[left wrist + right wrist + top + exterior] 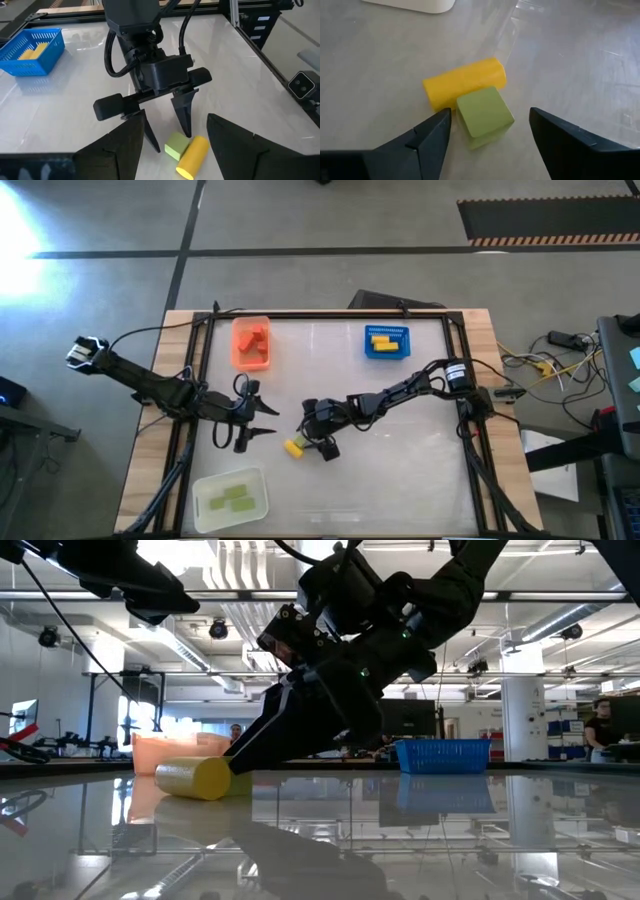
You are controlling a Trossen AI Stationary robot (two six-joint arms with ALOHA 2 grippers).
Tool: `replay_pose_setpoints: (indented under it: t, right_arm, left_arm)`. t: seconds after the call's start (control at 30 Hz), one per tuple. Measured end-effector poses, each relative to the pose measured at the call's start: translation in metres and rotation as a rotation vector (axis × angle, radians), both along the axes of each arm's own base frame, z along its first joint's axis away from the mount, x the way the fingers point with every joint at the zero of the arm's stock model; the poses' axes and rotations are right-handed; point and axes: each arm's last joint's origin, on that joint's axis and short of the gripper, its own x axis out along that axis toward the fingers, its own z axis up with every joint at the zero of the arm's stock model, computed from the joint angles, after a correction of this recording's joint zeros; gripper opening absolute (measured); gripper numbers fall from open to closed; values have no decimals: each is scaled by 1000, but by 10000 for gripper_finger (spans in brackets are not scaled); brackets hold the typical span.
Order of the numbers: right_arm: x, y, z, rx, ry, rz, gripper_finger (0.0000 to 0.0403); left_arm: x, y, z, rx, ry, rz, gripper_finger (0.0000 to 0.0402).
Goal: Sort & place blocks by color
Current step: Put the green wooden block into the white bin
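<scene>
A yellow cylinder block lies on its side on the table, left of centre and toward the near edge. A light green cube rests flat with one side against it. My right gripper is open and slants down from the table's right. Its fingers stand on either side of the green cube without touching it. The left wrist view also shows the cube and the cylinder below those fingers. My left gripper hangs open just left of them, with nothing between its fingers.
An orange tray with red blocks stands at the far left. At the far right is a blue basket tray with yellow blocks. A white tray with green blocks sits at the near left. Bare tabletop lies to the near right.
</scene>
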Motion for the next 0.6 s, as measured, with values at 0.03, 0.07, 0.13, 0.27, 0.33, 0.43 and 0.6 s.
replay_pose_setpoints:
  t: [0.03,0.07,0.13,0.27,0.33,0.43,0.6]
  right_arm:
    - [0,0,0,2,0,-1,253]
    - [0,0,0,7,3,-5,246]
    - [0,-1,0,15,9,-11,232]
    - [0,-1,-1,18,13,-8,207]
    - [0,-1,-1,17,13,-7,195]
    - [0,-1,0,18,13,-7,178]
    - [0,-1,0,18,12,-8,142]
  left_arm:
    - [0,0,0,0,0,0,200]
    - [0,0,0,0,0,0,200]
    - [0,0,0,0,0,0,200]
    - [0,0,0,0,0,0,200]
    - [0,0,0,0,0,0,200]
    - [0,0,0,0,0,1,200]
    - [0,0,0,1,-1,4,200]
